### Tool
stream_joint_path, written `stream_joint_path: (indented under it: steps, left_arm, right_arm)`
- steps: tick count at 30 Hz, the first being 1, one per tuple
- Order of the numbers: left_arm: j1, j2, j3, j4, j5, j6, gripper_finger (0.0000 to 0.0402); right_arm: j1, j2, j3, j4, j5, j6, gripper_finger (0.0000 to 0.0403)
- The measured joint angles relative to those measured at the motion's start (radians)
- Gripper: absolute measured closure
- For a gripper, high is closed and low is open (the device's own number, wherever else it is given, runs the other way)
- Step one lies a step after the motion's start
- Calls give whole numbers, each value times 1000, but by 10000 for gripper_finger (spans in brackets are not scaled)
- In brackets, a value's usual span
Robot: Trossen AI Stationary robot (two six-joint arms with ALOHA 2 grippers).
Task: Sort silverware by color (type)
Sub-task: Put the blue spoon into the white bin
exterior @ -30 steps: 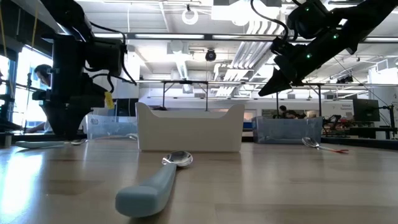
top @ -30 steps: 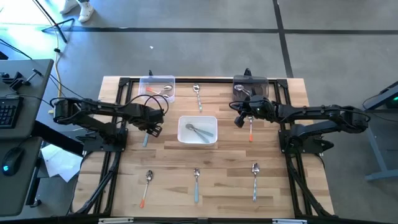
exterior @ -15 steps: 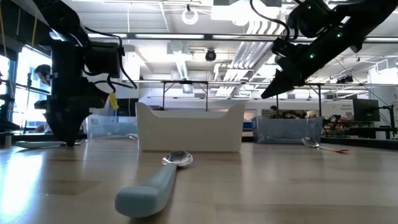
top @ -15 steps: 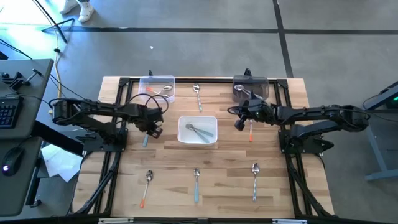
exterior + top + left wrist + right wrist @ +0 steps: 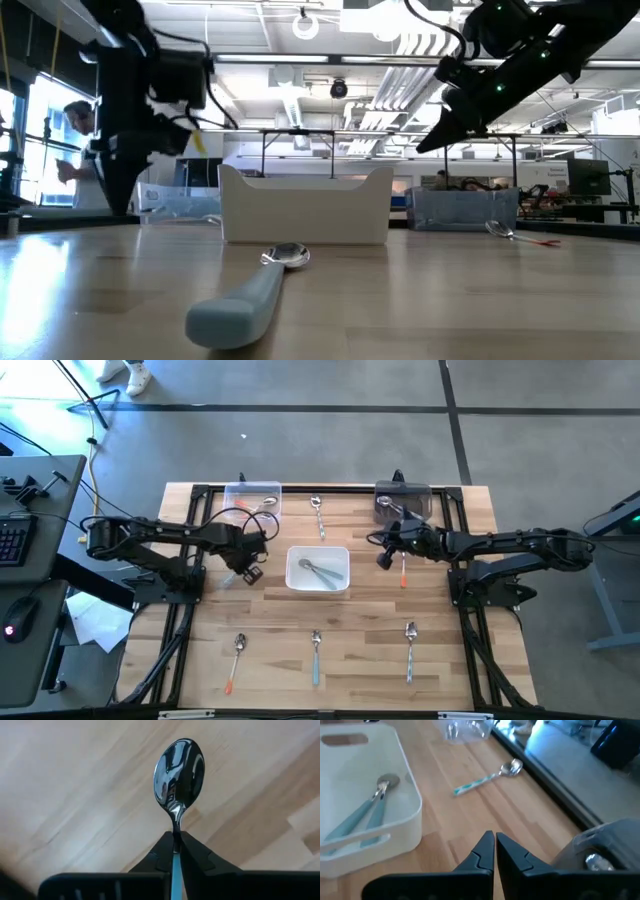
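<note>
Spoons: sorting by handle colour, in progress; several not yet binned.
Held spoon [image 5: 178, 775]: light blue handle, pinched at the neck by left claw [image 5: 250, 572], fingers closed on it. Bowl sticks out ahead of the tips, above the wood. Held at the neck prob. because the handle is thicker and slips more.
Left claw place: between table's left edge and white bin [image 5: 318, 587], near the bin. My guess: next move is carry over to that bin.
White bin: table centre, 2 blue spoons [image 5: 365, 815] already inside, so it looks like the blue bin.
Left clear bin [image 5: 251, 491]: far left corner area, orange handle inside, as far as I can tell.
Right clear bin [image 5: 402, 494]: far right side, contents not clear.
Right claw [image 5: 494, 846]: fingers shut, nothing in them, hovers right of white bin over an orange spoon [image 5: 403, 569]. Seems waiting.
Near edge: 3 spoons [image 5: 315, 654] in a row, well apart.
Far edge: 1 spoon [image 5: 318, 515] between the clear bins.
Writing/brands: none readable.
</note>
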Motion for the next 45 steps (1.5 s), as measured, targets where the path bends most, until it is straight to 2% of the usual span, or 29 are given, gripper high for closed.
stream_joint_path:
  steps: [6,14,17,24,28,33,45]
  left_arm:
    - [-49,-1,166,-107,-92,18,396]
    - [-76,33,385,21,-82,108,400]
    - [-84,82,464,57,-108,164,401]
    - [-84,287,612,158,-55,325,401]
    - [-87,391,660,189,-14,358,401]
    - [-112,454,669,240,34,348,401]
    - [-141,560,670,306,29,331,401]
  right_arm:
    - [0,0,0,46,8,-28,401]
    - [0,0,0,57,11,-44,401]
    - [0,0,0,62,15,-50,401]
    - [0,0,0,91,17,-81,401]
    - [-9,0,0,99,16,-90,401]
    - [-35,0,0,92,17,-88,401]
    - [-41,0,0,86,14,-84,401]
